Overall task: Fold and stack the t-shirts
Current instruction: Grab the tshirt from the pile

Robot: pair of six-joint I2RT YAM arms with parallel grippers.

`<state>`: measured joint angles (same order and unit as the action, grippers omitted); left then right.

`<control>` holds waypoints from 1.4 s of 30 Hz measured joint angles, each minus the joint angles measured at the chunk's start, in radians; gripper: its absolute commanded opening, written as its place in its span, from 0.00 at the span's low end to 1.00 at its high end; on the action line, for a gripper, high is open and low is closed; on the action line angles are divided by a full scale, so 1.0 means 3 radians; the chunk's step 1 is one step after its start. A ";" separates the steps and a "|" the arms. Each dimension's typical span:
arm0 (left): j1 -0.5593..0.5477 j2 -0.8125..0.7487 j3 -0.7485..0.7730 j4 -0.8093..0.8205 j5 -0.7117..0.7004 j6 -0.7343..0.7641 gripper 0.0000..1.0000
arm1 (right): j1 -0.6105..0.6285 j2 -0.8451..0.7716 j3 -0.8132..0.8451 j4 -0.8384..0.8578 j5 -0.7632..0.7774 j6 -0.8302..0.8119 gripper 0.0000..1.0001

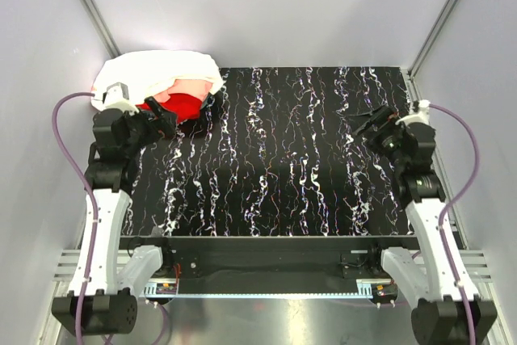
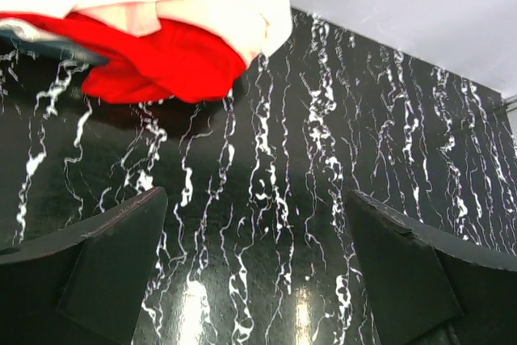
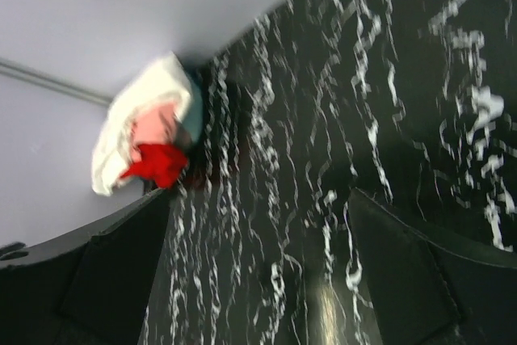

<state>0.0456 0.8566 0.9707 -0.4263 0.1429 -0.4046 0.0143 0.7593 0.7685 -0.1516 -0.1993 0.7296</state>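
Black two-finger left gripper [image 2: 254, 199] and right gripper [image 3: 258, 195] both hang over the black white-veined table [image 1: 283, 167], jaws spread wide and empty. At the table's far left corner, just beyond the left gripper, lies a crumpled heap: red cloth t-shirt [image 1: 179, 106] nearest, salmon-pink t-shirt [image 1: 191, 88] behind it, white t-shirt [image 1: 157, 66] draped over both.

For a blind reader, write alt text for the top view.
Crumpled shirts, white over pink and red, lie heaped at the far left corner of a black marbled table. The left tool is open beside them; the right tool is open at the table's right.
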 measured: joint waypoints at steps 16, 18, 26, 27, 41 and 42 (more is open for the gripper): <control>0.0019 0.0749 0.0804 -0.0666 -0.0699 0.0156 0.93 | 0.1354 0.1868 0.1003 -0.0647 -0.0102 -0.0323 1.00; 0.0019 0.1076 0.0991 -0.0669 -0.0699 0.0158 0.88 | 0.1486 0.1971 0.0996 -0.0571 -0.0106 -0.0322 1.00; 0.0019 0.2633 0.2013 -0.0539 -0.0708 0.0320 0.87 | 0.1863 0.1879 -0.0193 -0.0025 -0.0184 -0.0305 1.00; 0.0019 0.2772 0.2140 -0.0530 -0.0730 0.0366 0.87 | 0.1863 0.1879 -0.0324 -0.0008 -0.0191 -0.0305 1.00; 0.0023 0.4253 0.3474 -0.0448 -0.0938 0.0669 0.87 | 0.1867 0.1976 -0.0511 0.0641 -0.0369 -0.0323 1.00; 0.0023 0.4303 0.3517 -0.0468 -0.0963 0.0688 0.87 | 0.1867 0.1985 -0.0511 0.0657 -0.0374 -0.0323 1.00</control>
<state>0.0525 2.1475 2.0258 -0.5667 -0.1459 -0.1982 0.5743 1.3548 0.6151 0.0456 -0.3115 0.6327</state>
